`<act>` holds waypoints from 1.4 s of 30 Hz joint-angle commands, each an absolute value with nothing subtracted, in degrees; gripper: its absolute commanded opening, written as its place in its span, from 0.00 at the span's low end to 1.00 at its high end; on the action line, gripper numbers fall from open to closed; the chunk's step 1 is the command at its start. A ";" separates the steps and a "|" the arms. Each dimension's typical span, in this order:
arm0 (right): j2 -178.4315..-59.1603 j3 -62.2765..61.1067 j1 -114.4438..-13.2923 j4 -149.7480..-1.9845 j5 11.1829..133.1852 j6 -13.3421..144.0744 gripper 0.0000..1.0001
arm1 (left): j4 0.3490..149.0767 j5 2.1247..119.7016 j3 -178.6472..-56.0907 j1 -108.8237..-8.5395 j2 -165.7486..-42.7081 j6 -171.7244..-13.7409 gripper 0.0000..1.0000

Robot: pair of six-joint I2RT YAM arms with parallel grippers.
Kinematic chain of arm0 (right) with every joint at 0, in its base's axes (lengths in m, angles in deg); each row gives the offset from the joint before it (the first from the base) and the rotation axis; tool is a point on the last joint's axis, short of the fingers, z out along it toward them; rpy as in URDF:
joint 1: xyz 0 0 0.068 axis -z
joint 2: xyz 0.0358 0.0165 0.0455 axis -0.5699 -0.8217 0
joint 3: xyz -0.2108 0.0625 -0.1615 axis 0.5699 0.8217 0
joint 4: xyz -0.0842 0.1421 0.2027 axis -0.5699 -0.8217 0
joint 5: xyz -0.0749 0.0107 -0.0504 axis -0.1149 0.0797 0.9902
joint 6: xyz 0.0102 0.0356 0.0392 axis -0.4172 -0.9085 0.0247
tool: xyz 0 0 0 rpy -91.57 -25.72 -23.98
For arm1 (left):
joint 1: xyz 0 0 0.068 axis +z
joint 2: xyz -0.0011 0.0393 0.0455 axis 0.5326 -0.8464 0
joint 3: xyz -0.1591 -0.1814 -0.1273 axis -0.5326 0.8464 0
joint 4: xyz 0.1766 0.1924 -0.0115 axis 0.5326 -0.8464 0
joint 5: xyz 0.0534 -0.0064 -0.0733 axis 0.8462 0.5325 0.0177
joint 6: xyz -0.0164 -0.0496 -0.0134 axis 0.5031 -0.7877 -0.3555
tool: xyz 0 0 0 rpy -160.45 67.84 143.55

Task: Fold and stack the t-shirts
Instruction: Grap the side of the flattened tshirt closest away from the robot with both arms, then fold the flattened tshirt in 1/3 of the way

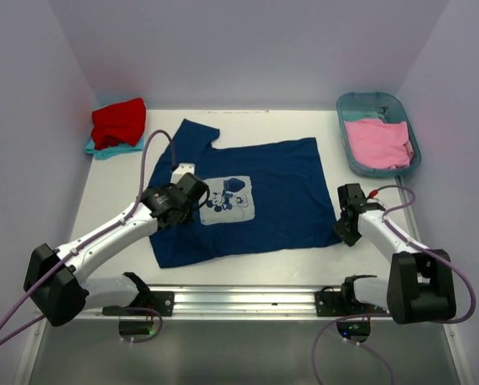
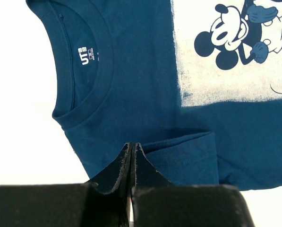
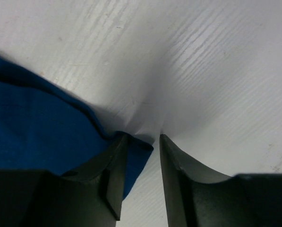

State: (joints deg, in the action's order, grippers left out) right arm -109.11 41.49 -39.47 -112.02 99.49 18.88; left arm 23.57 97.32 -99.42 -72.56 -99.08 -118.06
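- The table [image 1: 303,265] is a flat white board with fine grain lines. It lies under the left gripper [image 2: 132,146] and the right gripper [image 3: 143,138].
- The navy blue shirt [image 1: 279,192] is soft knit cloth. It lies spread flat on the table between the two grippers, its front up.
- The tub [image 1: 367,98] is an oval of smooth teal plastic. It stands well beyond the right gripper, at the far edge.
- The pink shirt [image 1: 375,143] lies crumpled inside the tub.
- The red shirt [image 1: 119,120] is a loose bundle, well beyond the left gripper and off to its left.
- The teal shirt [image 1: 103,150] lies under the red one, with only its edge showing.
- The print [image 2: 226,52] is a pale, rough-edged square with a cartoon mouse. It sits ahead of the left gripper, to its right.
- The collar [image 2: 79,85] is a ribbed round band holding a small white label [image 2: 85,56]. It sits ahead of the left gripper, to its left.
- The sleeve [image 2: 183,158] is doubled over onto the shirt body, just right of the left fingertips.
- The left gripper is clenched, its black tapered fingers pressed together at the sleeve's hem. I cannot tell whether any cloth is nipped between them.
- The right gripper is released, its curved black fingers apart. The shirt's hem corner lies under its left finger [image 3: 113,170] and pokes into the gap.
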 commanded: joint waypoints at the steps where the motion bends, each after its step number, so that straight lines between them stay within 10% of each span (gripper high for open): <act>1: -110.05 44.29 -39.14 -109.28 97.05 19.01 0.36 | 22.51 99.67 -101.01 -71.82 -97.47 -119.03 0.00; 15: -99.78 44.56 -39.05 -117.10 94.33 19.80 0.01 | 21.28 100.11 -101.89 -71.12 -96.24 -118.86 0.00; 25: -88.78 38.14 -39.13 -127.13 92.04 22.08 0.00 | 18.56 103.27 -103.03 -71.20 -93.42 -119.03 0.00; 42: -111.09 24.08 -39.05 -115.62 97.05 29.02 0.00 | 22.77 107.67 -108.21 -61.81 -98.08 -108.84 0.00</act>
